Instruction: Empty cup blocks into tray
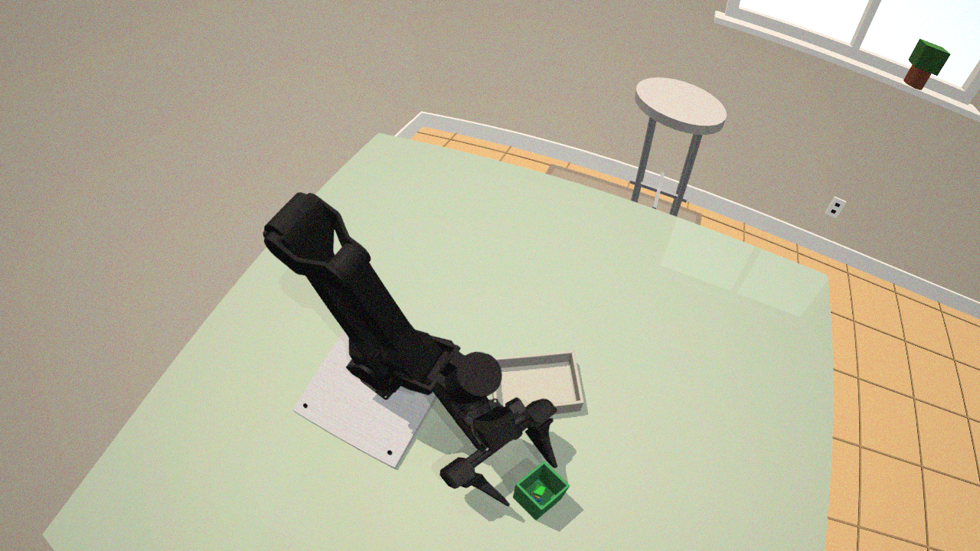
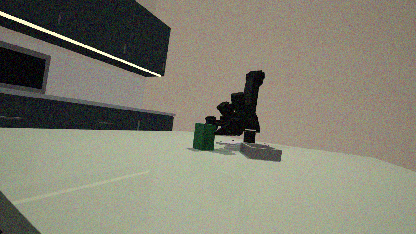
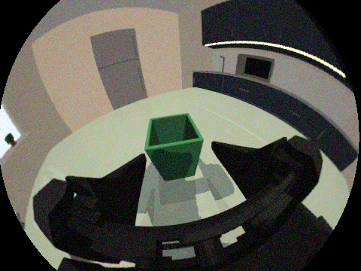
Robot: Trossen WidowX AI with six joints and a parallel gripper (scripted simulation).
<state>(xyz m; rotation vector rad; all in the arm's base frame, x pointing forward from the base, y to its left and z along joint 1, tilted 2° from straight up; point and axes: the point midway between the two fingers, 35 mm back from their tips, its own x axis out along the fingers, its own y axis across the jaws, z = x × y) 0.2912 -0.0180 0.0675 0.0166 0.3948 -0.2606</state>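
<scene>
The cup [image 1: 528, 500] [image 2: 203, 136] [image 3: 175, 162] is plain green, the bench [image 1: 651, 425] [image 2: 174, 189] [image 3: 113, 132] pale green, the tray [image 1: 577, 382] [image 2: 264, 154] greyish, and the hand [image 1: 531, 485] [image 2: 215, 129] [image 3: 179, 150] plain black.

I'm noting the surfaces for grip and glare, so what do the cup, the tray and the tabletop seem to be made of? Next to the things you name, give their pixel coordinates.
Cup [image 1: 536, 505] [image 2: 203, 137] [image 3: 177, 165]: probably plastic, matte; flat, even green with crisp edges.
Tray [image 1: 577, 383] [image 2: 263, 154]: perhaps plastic or painted wood, matte; plain grey walls without highlights.
Tabletop [image 1: 616, 479] [image 2: 145, 197] [image 3: 113, 132]: glossy, maybe glass or lacquer; it mirrors the window's panes.
</scene>
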